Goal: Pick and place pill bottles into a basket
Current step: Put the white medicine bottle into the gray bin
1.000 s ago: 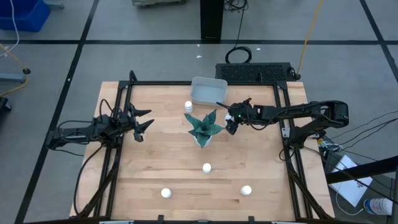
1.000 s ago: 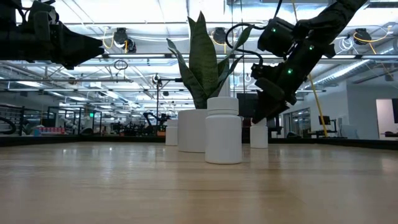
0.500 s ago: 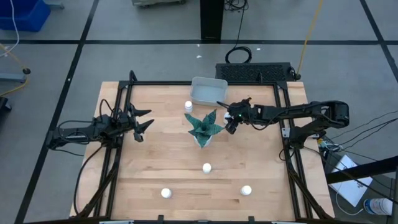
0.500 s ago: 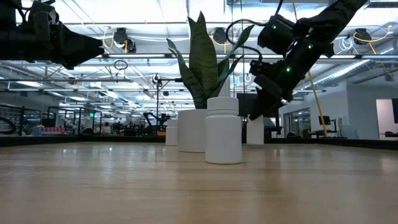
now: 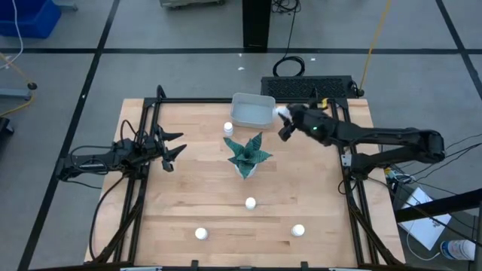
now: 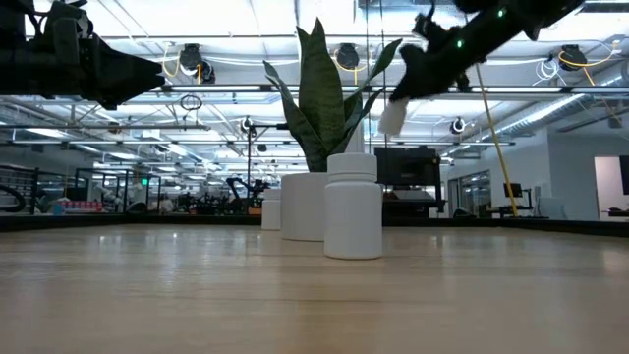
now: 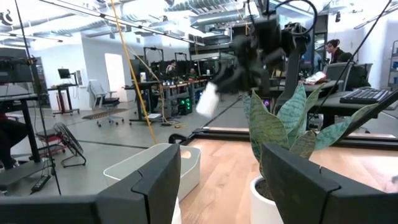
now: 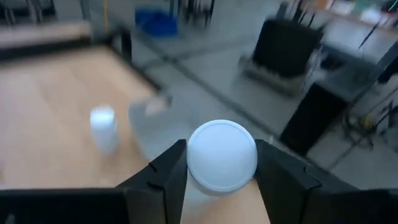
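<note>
Right gripper (image 5: 282, 114) clamps a pill bottle (image 8: 222, 155) beside the basket (image 5: 251, 111), seemingly at its rim; releasing there could bounce it off the wall.

Right gripper (image 8: 221, 168) clamps a white bottle (image 8: 222, 155), round cap facing camera, fingers (image 8: 163, 171) on both sides. Basket (image 8: 155, 127) blurred just beyond. Second bottle (image 8: 103, 128) upright on wooden table (image 8: 43, 106).

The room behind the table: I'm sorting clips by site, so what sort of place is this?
Probably a robotics lab or open workshop: rows of workbenches, monitors on desks, exposed ceiling pipes and lights, and a seated person at a workstation.
</note>
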